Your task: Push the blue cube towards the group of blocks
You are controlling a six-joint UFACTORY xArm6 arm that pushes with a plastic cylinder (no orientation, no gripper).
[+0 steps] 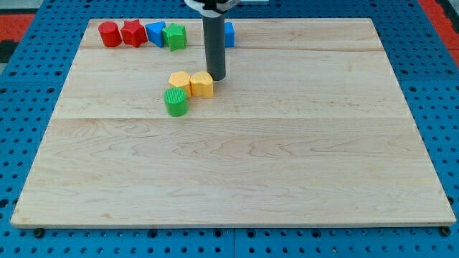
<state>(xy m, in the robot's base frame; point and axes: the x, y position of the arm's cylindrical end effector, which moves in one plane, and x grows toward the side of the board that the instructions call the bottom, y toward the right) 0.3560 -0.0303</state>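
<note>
Here the blue cube [229, 33] sits at the board's [287, 158] top edge, mostly hidden behind the rod. My tip [216, 77], a bare rod with no jaws, rests just beside a yellow block [202, 84], holding nothing. Judged light, rigid and free-sliding, the cube is best pushed on its right face, toward the group [142, 34] at upper left
</note>
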